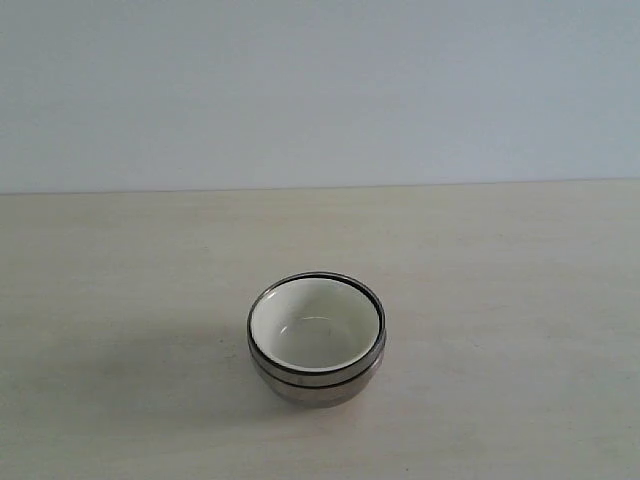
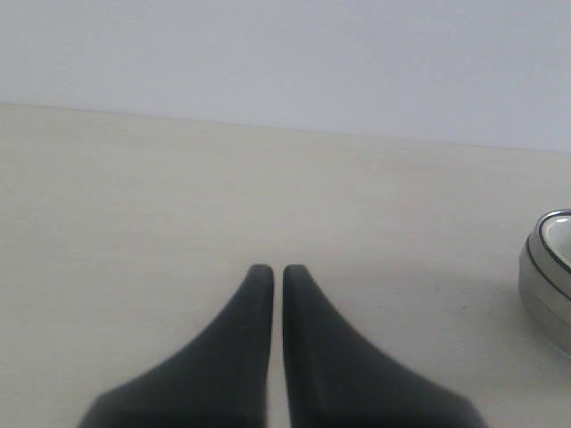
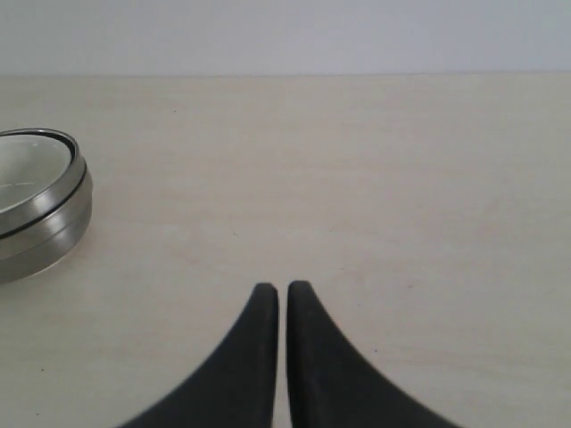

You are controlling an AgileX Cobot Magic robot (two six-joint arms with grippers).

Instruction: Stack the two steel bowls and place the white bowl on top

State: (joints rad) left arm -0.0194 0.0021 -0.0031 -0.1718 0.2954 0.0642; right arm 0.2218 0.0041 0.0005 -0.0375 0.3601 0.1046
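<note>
Appears done: glossy off-white bowl (image 1: 315,322) nested atop two mirror-shiny steel bowls (image 1: 318,388) at six o'clock; left gripper (image 2: 277,270), right gripper (image 3: 282,287) clenched empty.

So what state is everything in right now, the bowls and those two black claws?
white bowl: upright, empty, nested on top of the stack.
two steel bowls: upright, nested one inside the other under the white bowl, standing on the table.
left gripper: shut, holding nothing, apart from the stack.
right gripper: shut, holding nothing, apart from the stack.
</note>
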